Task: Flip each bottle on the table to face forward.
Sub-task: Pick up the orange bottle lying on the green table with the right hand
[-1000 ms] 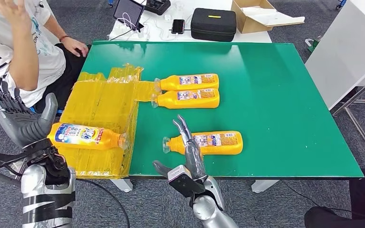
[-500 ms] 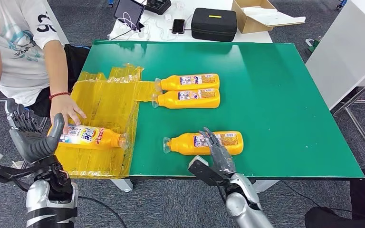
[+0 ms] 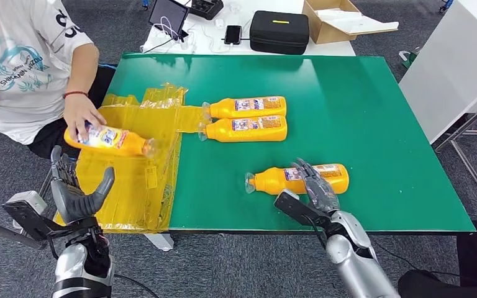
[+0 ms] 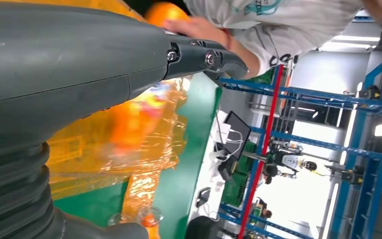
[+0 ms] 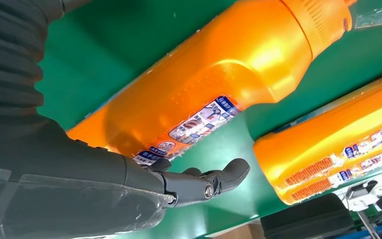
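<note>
Three orange bottles lie on the green table (image 3: pixel 379 124): two side by side at the middle (image 3: pixel 245 107) (image 3: pixel 243 128), labels up, and a near one (image 3: pixel 286 179) by the front edge. My right hand (image 3: pixel 315 188) rests its spread fingers on the near bottle's label end. In the right wrist view the near bottle (image 5: pixel 204 74) lies against my fingers (image 5: pixel 204 185), which stretch out beside it. A person's hand (image 3: pixel 81 115) holds another bottle (image 3: pixel 109 139) above the yellow film (image 3: pixel 136 167). My left hand (image 3: pixel 77 195) hangs open off the table's front left corner, holding nothing.
The person sits at the table's left side. Behind the table stand a black case (image 3: pixel 279 31), a cardboard box (image 3: pixel 335 22), a phone and a tablet. A white cabinet (image 3: pixel 453 68) stands to the right.
My right hand has moved right, and the near bottle has slid right with it. The person has lifted the left bottle off the film. My left hand has dropped lower and drifted right.
</note>
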`<state>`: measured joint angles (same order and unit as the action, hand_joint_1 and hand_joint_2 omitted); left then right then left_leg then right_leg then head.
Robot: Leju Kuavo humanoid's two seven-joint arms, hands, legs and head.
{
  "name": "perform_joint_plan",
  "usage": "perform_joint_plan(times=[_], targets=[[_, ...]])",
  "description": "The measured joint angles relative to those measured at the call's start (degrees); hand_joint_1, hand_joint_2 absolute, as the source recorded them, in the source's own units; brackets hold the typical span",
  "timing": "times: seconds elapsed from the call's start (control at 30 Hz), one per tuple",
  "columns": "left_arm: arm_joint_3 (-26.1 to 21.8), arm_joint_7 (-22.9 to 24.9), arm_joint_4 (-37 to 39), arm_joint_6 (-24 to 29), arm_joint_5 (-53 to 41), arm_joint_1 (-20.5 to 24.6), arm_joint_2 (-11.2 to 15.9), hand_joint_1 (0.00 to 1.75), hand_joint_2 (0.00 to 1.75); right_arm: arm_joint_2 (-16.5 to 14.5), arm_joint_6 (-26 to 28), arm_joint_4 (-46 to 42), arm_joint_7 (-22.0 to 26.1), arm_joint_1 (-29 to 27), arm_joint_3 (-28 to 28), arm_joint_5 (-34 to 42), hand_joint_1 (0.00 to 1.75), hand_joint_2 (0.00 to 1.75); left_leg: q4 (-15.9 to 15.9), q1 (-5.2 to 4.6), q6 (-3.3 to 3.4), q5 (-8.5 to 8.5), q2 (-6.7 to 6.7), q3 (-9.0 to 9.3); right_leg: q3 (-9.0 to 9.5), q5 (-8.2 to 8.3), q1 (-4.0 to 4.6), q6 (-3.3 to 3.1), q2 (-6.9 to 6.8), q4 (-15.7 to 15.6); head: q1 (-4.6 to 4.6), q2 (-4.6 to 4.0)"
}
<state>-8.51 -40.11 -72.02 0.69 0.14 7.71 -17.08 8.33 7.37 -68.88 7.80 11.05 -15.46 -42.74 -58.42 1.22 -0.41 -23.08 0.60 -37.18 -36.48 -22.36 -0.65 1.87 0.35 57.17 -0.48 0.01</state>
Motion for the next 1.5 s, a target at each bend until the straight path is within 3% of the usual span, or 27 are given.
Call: perform_joint_plan(times=[0.4, 0.73, 1.0, 1.07, 1.2, 1.5], targets=[[1.85, 0.0, 1.47, 0.53, -0.71, 0.11, 0.31, 0.0, 1.75, 0.82, 2.12, 2.73, 0.94, 3.2, 0.34, -1.45, 0.0, 1.75, 0.0, 0.0, 0.01, -0.02, 0.01, -0.08, -0.03, -0.02, 0.0, 0.01, 0.0, 0.0, 0.0, -0.01], [4.76, 0.0, 2.4, 0.08, -1.33, 0.74, 0.5, 0.0, 1.75, -1.77, 12.87, 3.64, 10.24, 6.76, 0.05, -3.69, 0.0, 1.75, 0.0, 0.01, 0.01, 0.0, 0.0, -0.08, -0.04, -0.01, 0.01, 0.01, 0.0, 0.01, -0.01, 0.0], [6.0, 0.0, 2.53, -0.48, -1.23, 0.77, 0.52, 0.0, 1.75, -2.7, 12.24, 4.49, 10.73, 8.38, -0.1, -3.07, 0.0, 1.75, 0.0, 0.0, 0.01, -0.01, 0.02, -0.1, -0.05, -0.02, 0.0, 0.01, 0.0, 0.01, 0.01, 0.0], [6.16, 0.0, 2.67, -0.63, -1.19, 0.76, 0.57, 0.0, 1.75, -2.54, 8.41, 4.69, 10.39, 8.69, -0.11, -1.39, 0.0, 1.75, 0.0, 0.0, 0.01, -0.01, 0.02, -0.1, -0.05, -0.02, 0.0, 0.01, 0.0, 0.01, 0.0, -0.01], [6.3, 0.0, 3.05, -1.33, -1.19, 0.69, 0.81, 0.0, 1.75, -0.03, -7.45, 5.45, 9.82, 9.91, -0.33, 5.91, 0.0, 1.75, -0.01, 0.0, 0.02, 0.0, 0.08, -0.11, -0.05, -0.01, -0.01, 0.02, -0.02, 0.01, 0.0, 0.0], [6.23, 0.0, 4.98, -2.31, -0.79, 0.76, 1.4, 0.0, 1.75, 14.19, -31.86, 5.8, 5.54, 15.91, -1.54, 18.63, 0.0, 1.75, -0.04, -0.14, 0.08, 0.03, 0.27, -0.17, -0.05, 0.03, -0.16, 0.08, -0.05, 0.0, -0.02, 0.0]])
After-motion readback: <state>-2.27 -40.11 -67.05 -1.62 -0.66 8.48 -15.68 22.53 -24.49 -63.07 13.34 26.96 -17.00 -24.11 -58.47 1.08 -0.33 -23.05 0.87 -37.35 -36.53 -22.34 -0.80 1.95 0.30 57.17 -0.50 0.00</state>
